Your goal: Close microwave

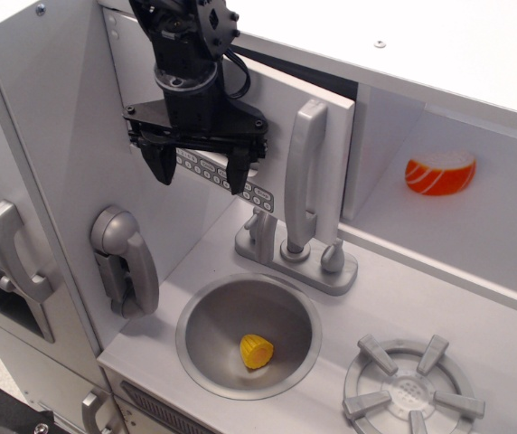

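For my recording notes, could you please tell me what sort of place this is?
It looks like a child's toy kitchen: a round sink holding a yellow toy, a moulded burner, and a microwave that a robot gripper with open fingers is pressing.

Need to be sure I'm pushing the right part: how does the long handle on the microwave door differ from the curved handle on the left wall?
The microwave door handle is long, straight and upright on the nearly shut door; the curved handle is shorter, bulbous and arched on the fixed side wall. The open gripper hovers before the door, well above the curved one. Both are silver.
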### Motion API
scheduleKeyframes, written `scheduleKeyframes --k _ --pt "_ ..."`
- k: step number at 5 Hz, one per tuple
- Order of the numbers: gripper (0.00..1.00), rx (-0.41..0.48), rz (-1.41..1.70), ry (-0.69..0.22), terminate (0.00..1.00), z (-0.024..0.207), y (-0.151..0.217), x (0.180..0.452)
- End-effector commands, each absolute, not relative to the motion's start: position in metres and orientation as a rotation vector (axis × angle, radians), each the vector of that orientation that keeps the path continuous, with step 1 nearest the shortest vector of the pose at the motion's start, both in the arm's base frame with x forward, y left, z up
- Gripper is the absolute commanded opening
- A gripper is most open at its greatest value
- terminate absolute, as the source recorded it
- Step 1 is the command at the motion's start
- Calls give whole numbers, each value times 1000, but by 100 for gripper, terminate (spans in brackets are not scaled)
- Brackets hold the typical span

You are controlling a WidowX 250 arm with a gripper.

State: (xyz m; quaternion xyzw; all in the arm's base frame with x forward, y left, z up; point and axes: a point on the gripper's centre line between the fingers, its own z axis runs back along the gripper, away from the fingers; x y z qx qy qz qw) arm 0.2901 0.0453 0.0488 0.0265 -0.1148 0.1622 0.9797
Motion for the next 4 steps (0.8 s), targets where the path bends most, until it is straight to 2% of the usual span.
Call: scheduleKeyframes --k 1,3,4 --pt "100 63 341 -312 0 67 52 305" --pt "100 32 313 -473 0 72 50 309" --pt "100 47 301 -373 0 68 57 296"
